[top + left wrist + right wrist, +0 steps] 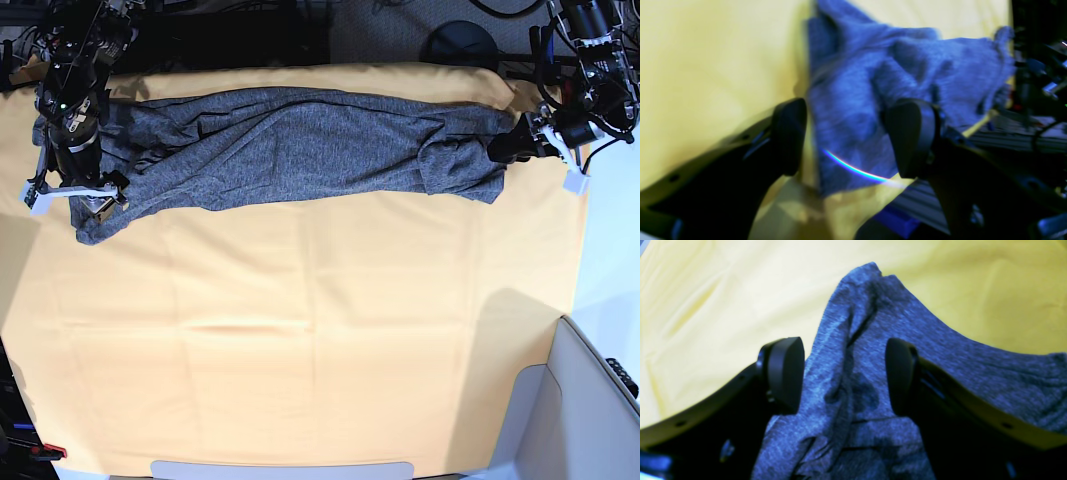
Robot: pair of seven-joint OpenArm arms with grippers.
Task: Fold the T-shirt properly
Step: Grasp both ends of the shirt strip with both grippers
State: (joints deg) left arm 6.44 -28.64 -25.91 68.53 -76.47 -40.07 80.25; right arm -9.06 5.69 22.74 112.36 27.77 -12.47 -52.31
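1. Your left gripper (850,136) is holding its jaws apart, with a bunched end of the T-shirt (300,145) lying between them and nothing clamped.
2. Your right gripper (845,373) is also keeping its jaws apart, straddling a raised fold of the grey knit at the other end.
3. In the base view, your left gripper (512,145) is sitting at the shirt's right end and your right gripper (95,195) at its left end.
4. The shirt is lying stretched in a long wrinkled band across the far part of the yellow-orange cloth (320,340) covering the tabletop.
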